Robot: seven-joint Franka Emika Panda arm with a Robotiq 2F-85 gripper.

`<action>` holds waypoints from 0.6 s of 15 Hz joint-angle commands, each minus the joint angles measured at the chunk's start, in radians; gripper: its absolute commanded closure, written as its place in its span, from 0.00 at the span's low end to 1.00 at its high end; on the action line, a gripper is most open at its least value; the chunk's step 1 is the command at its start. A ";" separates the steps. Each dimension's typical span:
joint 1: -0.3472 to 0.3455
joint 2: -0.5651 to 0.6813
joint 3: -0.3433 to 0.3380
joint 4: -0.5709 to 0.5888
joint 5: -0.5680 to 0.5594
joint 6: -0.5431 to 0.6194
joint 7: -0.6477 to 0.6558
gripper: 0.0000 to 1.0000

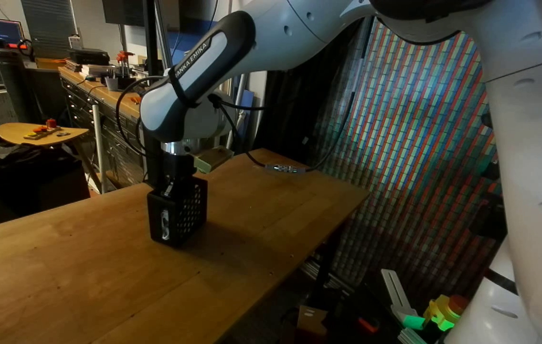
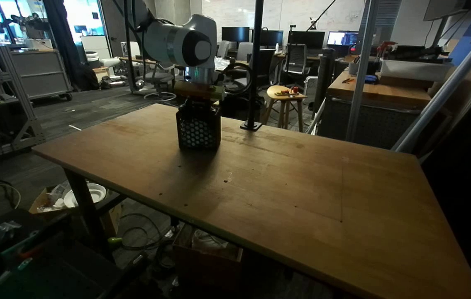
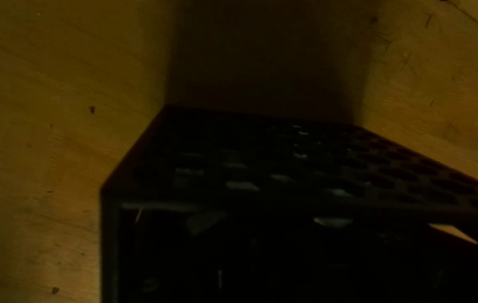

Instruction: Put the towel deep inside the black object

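Wrist view being too dark, we cannot tell whether the gripper at the mouth of the black box, toward the table's far edge, grips what we take for the towel, pale inside, likely light, soft, best pinched by a fold.

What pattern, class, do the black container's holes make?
Honeycomb, on the black container, clearest in an exterior view.

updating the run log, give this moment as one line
black box: upright on table | tool: at box's open top, jaws hidden | towel: unclear
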 commanded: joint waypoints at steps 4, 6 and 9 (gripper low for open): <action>0.036 -0.095 -0.025 -0.042 -0.074 -0.038 0.050 0.99; 0.057 -0.120 -0.033 -0.039 -0.112 -0.069 0.085 0.99; 0.087 -0.151 -0.033 -0.030 -0.159 -0.121 0.132 0.99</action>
